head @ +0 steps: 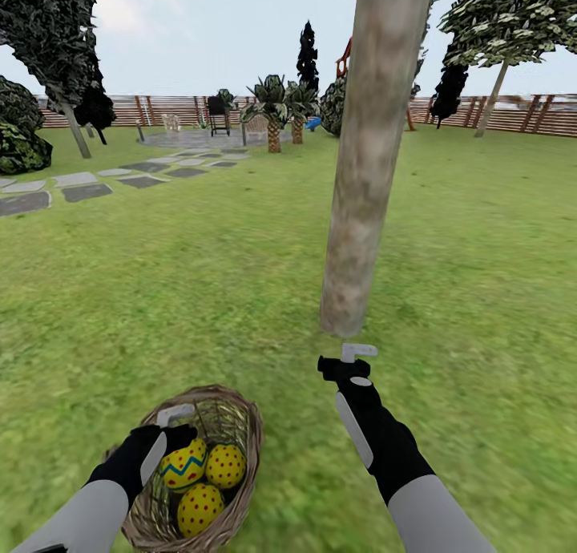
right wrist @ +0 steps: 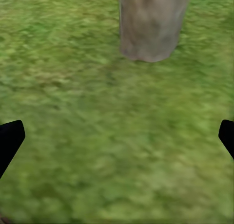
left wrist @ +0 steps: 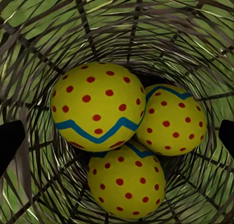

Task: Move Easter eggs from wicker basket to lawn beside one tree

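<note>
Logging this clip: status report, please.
Left gripper open over the brown wicker basket. Three red-dotted yellow eggs inside. Right gripper open, empty, near the pale tree trunk. Nothing in the way.

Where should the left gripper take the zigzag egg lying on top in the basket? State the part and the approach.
Grip the zigzag egg across its widest middle, coming straight down through the open mouth of the wicker basket. It rests on the other two eggs, so its sides probably offer room for the open left gripper, and the woven wall blocks any sideways approach.
</note>
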`<state>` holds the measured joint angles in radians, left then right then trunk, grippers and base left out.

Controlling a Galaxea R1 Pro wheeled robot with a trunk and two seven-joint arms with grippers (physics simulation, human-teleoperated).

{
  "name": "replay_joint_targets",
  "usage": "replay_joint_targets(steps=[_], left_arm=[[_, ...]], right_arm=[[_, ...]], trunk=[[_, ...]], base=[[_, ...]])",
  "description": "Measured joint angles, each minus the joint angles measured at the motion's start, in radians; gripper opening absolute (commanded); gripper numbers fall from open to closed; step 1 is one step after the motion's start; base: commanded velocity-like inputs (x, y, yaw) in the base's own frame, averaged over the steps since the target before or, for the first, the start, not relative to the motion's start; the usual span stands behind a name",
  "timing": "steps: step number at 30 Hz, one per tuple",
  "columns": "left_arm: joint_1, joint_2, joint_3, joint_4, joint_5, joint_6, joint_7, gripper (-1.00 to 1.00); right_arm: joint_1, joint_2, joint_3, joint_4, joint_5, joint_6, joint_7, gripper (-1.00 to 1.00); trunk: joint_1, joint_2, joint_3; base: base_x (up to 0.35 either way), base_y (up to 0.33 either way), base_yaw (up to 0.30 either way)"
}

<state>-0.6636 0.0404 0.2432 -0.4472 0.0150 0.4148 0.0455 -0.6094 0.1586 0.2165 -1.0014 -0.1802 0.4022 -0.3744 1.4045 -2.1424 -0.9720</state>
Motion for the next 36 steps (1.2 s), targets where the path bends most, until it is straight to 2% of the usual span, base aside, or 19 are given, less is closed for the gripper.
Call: replay_joint_targets(steps=[9, 14, 22, 36], left_arm=[[0.0, 0.0, 0.001, -0.006, 0.0, 0.0, 0.0, 1.0], [0.001, 0.0, 0.0, -0.007, 0.001, 0.0, 0.0, 1.0], [0.001, 0.0, 0.0, -0.011, 0.001, 0.001, 0.0, 1.0], [0.002, 0.0, 0.001, -0.037, 0.001, 0.002, 0.015, 1.0]], right_arm=[[0.0, 0.0, 0.0, 0.001, 0.0, 0.0, 0.0, 1.0], [0.0, 0.0, 0.0, 0.001, 0.001, 0.0, 0.0, 1.0], [0.0, 0.0, 0.0, 0.001, 0.0, 0.0, 0.0, 1.0], [0.001, 0.0, 0.015, 0.002, 0.001, 0.0, 0.0, 1.0]], trunk=[[0.035, -0.063, -0.028], [0.035, -0.063, -0.028], [0.065, -0.119, -0.053], [0.065, -0.119, -0.053]], base=[[0.0, 0.0, 0.0], [0.0, 0.0, 0.0], [0.0, 0.0, 0.0], [0.0, 0.0, 0.0]])
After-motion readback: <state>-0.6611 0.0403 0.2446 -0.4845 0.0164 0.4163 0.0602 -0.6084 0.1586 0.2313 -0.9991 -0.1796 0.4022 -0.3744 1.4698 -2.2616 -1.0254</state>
